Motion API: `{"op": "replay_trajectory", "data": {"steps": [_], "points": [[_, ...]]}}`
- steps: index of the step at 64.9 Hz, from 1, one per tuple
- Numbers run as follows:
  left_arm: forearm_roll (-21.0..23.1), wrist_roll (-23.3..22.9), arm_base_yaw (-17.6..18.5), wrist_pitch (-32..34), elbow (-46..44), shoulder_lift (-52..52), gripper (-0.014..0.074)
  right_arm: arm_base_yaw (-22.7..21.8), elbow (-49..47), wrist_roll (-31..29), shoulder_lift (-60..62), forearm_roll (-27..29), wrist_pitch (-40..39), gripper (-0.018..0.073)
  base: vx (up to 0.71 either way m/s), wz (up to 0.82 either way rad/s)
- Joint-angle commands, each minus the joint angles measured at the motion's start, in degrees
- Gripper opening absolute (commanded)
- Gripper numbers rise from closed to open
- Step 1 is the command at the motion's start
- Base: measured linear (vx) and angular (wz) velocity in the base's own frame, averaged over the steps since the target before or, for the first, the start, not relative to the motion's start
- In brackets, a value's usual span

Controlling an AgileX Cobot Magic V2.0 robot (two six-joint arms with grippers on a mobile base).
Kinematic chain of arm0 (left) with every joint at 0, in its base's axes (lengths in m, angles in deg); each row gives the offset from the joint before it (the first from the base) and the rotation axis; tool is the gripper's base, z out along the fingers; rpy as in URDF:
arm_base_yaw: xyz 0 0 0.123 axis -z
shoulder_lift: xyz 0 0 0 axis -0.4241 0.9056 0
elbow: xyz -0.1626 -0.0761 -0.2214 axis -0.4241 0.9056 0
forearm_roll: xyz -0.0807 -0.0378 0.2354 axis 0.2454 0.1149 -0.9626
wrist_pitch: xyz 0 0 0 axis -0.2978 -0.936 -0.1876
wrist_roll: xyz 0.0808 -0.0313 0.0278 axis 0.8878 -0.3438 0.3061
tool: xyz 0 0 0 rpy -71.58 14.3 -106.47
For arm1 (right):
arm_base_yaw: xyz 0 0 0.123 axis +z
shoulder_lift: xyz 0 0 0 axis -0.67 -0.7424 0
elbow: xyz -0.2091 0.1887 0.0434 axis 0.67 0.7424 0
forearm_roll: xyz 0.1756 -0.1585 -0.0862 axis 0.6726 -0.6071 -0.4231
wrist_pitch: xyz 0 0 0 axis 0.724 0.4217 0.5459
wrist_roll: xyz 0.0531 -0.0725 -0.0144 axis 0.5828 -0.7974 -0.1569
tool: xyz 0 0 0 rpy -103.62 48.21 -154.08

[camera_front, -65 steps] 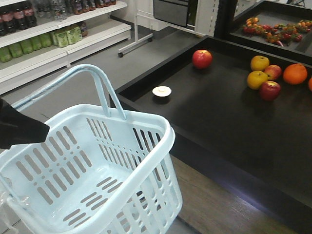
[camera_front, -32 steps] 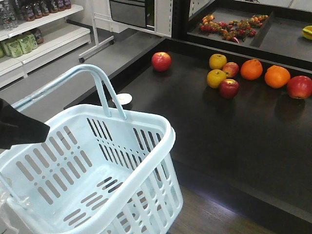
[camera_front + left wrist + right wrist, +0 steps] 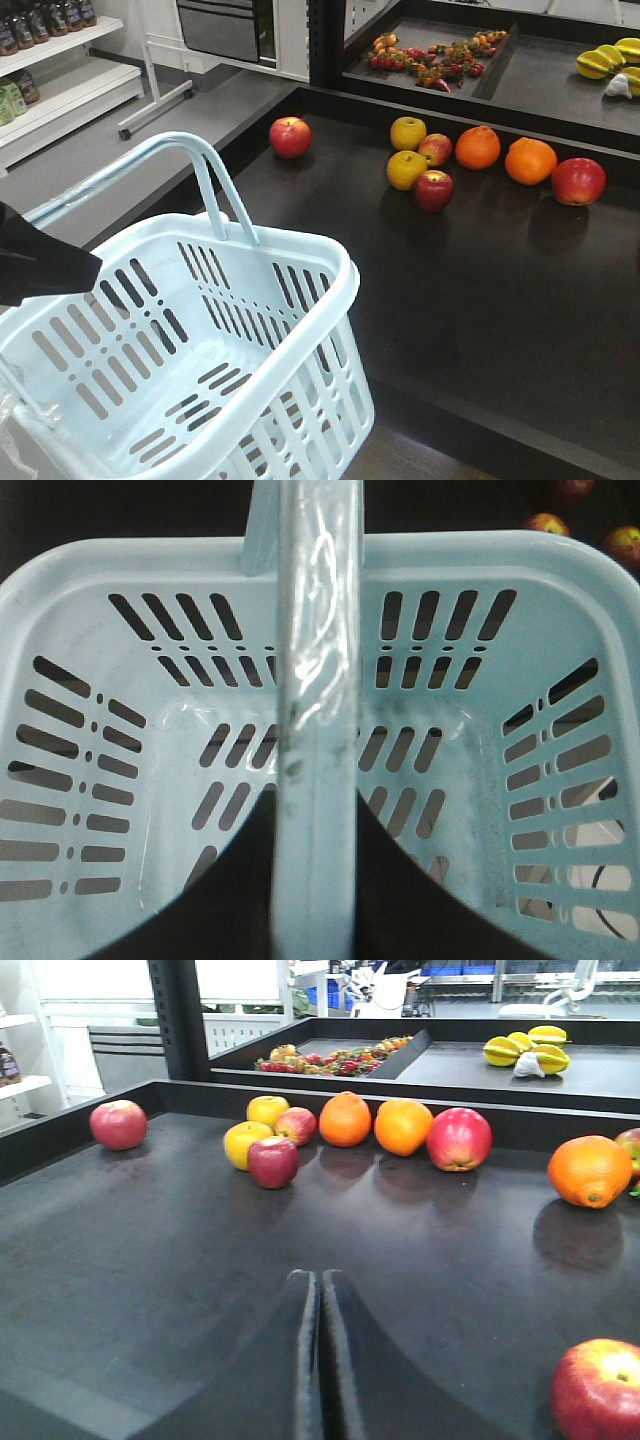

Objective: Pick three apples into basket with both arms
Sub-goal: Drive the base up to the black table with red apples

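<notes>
Front view: the basket is hanging at 7 o'clock with its handle raised, and the left arm is reaching in from 9 o'clock. Against half a second ago, the view is turning, so the black table and its fruit appear further toward 9 o'clock. The lone apple is now sitting at 12, the dark apple at 1, and the big red apple at 2, fully in from the edge. The small white disc is no longer showing.

Left wrist view: the left gripper is pinching the handle, a dark finger on either side, and the basket is hanging empty below.

Right wrist view: the right gripper is hovering at 6 o'clock, fingers pressed together and holding nothing. A near apple is lying at 4 o'clock, and the other apples are sitting well apart from it, from 10 to 1.
</notes>
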Motion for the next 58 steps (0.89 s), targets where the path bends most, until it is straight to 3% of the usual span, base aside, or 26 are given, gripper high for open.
{"op": "replay_trajectory", "data": {"steps": [1,58], "points": [[2.80,-0.70,0.12,3.43,-1.37,-0.89,-0.0008,-0.40,0.62,-0.12,0.60,-0.30,-4.13,-0.0004,0.12,-0.13],[2.80,-0.70,0.12,3.43,-1.37,-0.89,-0.0008,-0.40,0.62,-0.12,0.60,-0.30,-4.15,-0.0004,0.12,-0.22]]}}
